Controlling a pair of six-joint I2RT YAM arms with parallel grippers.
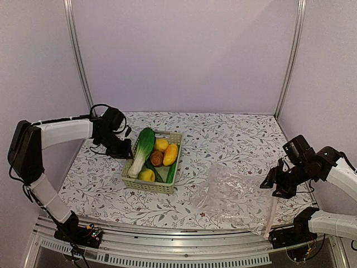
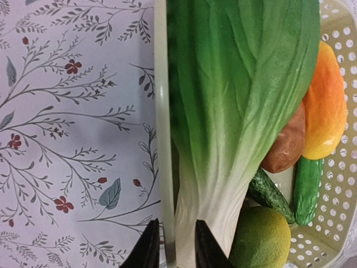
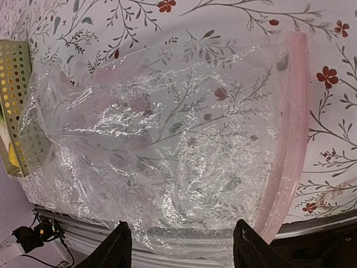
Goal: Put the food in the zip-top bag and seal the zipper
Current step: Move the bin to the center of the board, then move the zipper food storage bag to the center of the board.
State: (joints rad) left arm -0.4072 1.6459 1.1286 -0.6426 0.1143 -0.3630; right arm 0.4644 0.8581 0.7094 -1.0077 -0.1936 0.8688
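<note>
The food lies in a pale green basket (image 1: 167, 187): a white-stalked leafy green (image 2: 234, 111), an orange-yellow piece (image 2: 326, 111), a reddish-brown round one (image 2: 287, 145), a cucumber (image 2: 308, 187) and a lemon (image 2: 262, 240). My left gripper (image 2: 174, 245) straddles the basket's left rim (image 2: 162, 111), its fingers narrowly apart, one outside and one by the stalk. The clear zip-top bag (image 3: 167, 139) lies flat and empty at the front right. Its pinkish zipper (image 3: 290, 139) runs along the right edge. My right gripper (image 3: 181, 245) hangs partly open over the bag's near edge, holding nothing.
The basket's corner (image 3: 17, 95) is close to the bag's far left side. The bag's near edge reaches the table's front metal rail (image 1: 184, 231). Purple walls and two metal posts close in the back and sides.
</note>
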